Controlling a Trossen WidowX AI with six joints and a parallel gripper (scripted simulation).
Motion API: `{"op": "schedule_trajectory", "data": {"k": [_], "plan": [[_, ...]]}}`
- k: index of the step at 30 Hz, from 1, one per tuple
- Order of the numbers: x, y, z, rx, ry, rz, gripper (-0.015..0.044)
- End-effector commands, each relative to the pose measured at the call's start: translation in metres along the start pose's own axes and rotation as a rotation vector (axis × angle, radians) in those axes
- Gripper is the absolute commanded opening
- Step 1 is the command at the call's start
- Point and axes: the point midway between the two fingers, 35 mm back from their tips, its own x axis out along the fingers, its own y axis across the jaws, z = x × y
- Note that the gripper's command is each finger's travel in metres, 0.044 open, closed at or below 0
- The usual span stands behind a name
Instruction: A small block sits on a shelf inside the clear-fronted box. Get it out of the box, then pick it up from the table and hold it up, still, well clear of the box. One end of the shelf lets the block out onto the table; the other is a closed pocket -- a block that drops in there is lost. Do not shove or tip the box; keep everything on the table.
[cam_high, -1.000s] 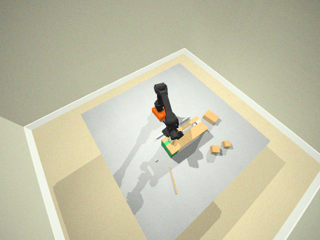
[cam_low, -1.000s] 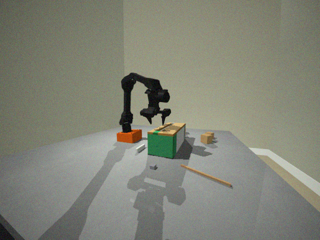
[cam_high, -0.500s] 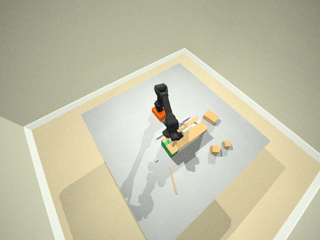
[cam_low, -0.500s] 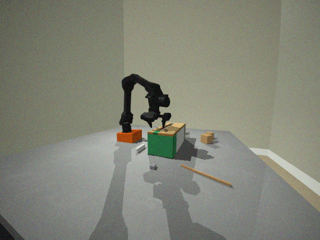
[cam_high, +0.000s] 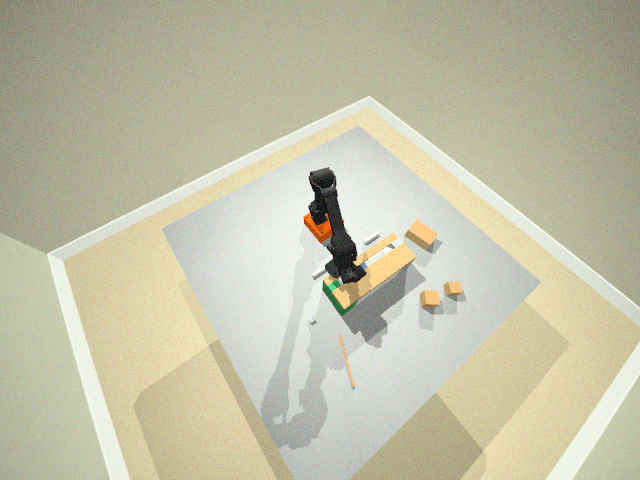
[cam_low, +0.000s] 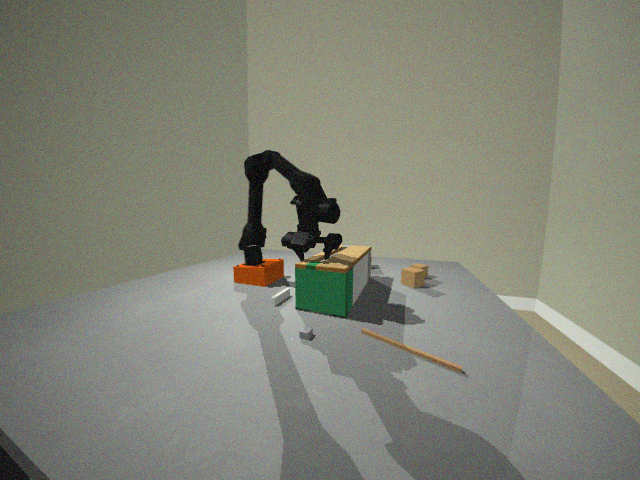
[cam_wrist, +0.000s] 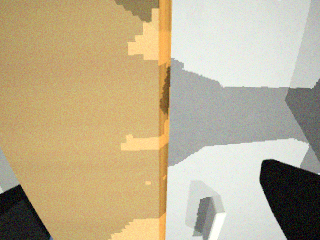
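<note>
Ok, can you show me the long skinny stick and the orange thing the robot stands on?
stick (cam_high: 346, 361) (cam_low: 413, 351): top and exterior views, on the middle of its length.
orange base (cam_high: 323, 235) (cam_low: 249, 274): top and exterior views, on its side.
</note>
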Motion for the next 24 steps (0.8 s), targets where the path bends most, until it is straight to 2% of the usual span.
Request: {"op": "schedule_trajectory", "data": {"k": [1,13,24], "plan": [[0.007,-0.001,0.000,0.004,0.007,0.000,0.0400],[0.015,-0.002,0.002,0.000,0.000,0.000,0.0400],[0.025,-0.002,-0.025,0.000,0.003,-0.002,0.0400]]}}
